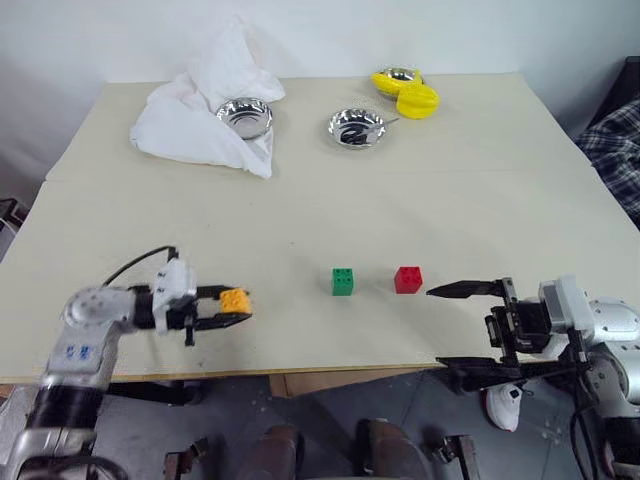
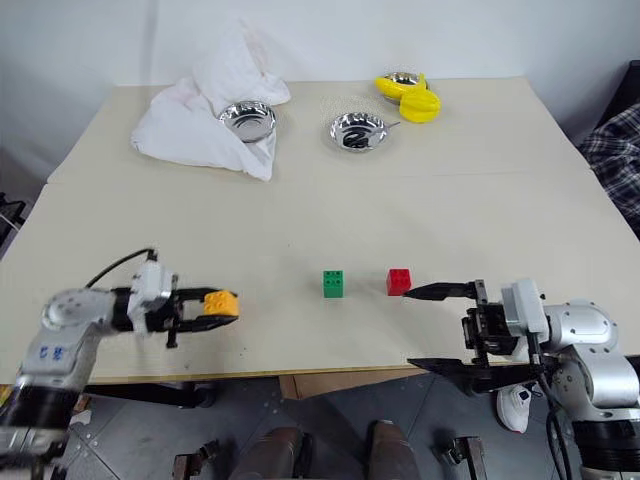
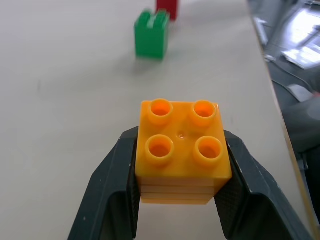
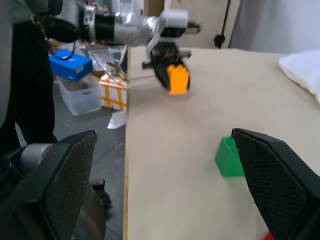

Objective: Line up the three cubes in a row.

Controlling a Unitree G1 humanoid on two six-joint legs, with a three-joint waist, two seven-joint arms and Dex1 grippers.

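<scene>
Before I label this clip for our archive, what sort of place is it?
Probably a lab or workshop test bench, not a home: a plain beige table holds small practice props, like the green studded plastic cube, and plastic storage boxes sit on the floor beside it.

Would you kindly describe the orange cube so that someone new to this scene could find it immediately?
Start at the beige table and go to its near edge on the robot's left side. There the left gripper has its jaws shut on the orange cube, studs up. Unlike the green cube and red cube resting mid-table, it is the only one gripped.
</scene>
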